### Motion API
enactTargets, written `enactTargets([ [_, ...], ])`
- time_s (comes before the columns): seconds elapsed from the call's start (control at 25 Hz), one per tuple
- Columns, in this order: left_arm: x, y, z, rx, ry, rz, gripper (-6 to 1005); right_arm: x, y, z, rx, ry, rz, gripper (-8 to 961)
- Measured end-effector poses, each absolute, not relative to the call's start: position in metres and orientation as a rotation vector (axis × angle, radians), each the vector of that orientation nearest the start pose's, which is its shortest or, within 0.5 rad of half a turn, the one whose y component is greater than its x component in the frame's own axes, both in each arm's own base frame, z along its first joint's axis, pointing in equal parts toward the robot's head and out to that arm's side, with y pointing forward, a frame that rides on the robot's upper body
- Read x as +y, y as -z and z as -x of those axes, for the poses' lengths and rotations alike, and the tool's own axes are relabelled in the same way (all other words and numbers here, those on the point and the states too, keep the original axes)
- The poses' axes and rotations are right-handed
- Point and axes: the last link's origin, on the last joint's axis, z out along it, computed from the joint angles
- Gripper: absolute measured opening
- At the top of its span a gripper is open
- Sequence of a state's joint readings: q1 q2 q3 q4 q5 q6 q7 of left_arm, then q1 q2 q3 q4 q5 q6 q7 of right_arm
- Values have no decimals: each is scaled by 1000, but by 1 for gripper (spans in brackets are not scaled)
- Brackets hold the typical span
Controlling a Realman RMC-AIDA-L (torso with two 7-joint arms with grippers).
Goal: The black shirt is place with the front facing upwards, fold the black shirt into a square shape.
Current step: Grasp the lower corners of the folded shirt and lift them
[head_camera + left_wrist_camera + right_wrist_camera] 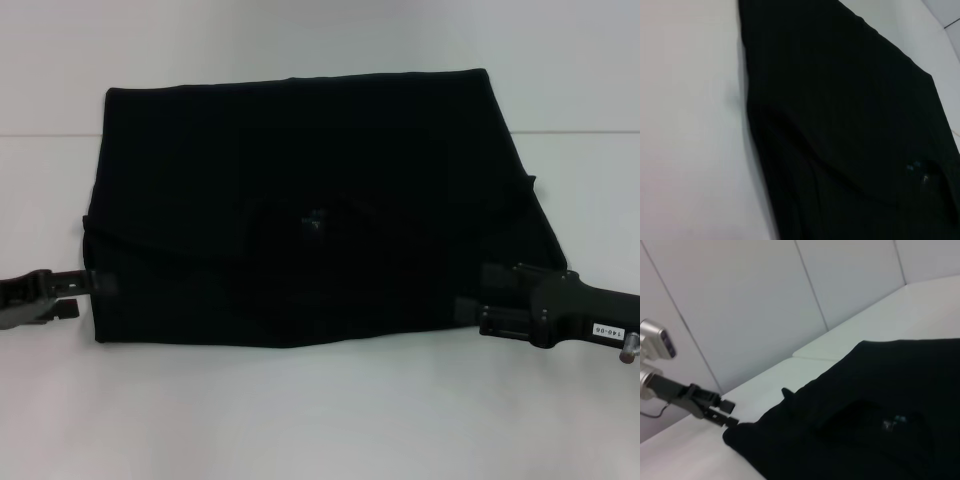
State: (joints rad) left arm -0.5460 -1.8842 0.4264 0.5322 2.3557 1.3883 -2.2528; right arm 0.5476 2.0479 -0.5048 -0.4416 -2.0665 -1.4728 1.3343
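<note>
the black shirt (pixel 310 200) lay flat on the white table (pixel 300 420), already doubled into a broad, roughly rectangular slab, its neck opening and small blue label (pixel 313 222) showing near the middle. the left gripper (pixel 95 283) sat at the near left corner of the cloth, its tips right at the hem; the right gripper (pixel 468 310) sat at the near right corner, its tips over the edge of the fabric. both pairs of fingers were spread, not pinching cloth.

the step in hand seemed to be taking both near corners for another fold away from the grippers. to do it well, each gripper would want to catch all layers at its corner, not just the top one. both should lift level and travel together, so the edge between them stayed taut and landed square on the far hem.
</note>
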Motion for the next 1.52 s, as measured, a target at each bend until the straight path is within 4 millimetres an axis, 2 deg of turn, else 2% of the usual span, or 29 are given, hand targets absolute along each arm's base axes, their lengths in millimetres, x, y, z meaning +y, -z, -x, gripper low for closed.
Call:
enactTargets([
  [0.28, 341, -59, 350, -1854, 443, 2056, 908, 325, 13, -293, 853, -736, 2585, 877],
  [0.92, 344, -45, 336, -1825, 340, 2177, 901, 325, 18, -294, 864, -699, 2594, 878],
  [1.12, 344, -44, 337, -1799, 321, 2176, 744, 325, 17, -295, 867, -698, 2593, 877],
  [1.36, 344, -45, 338, -1792, 317, 2178, 410, 327, 13, -297, 901, -692, 2578, 876],
  [1.52, 344, -46, 337, -1782, 317, 2188, 248, 338, -4, -302, 1052, -622, 2532, 868],
])
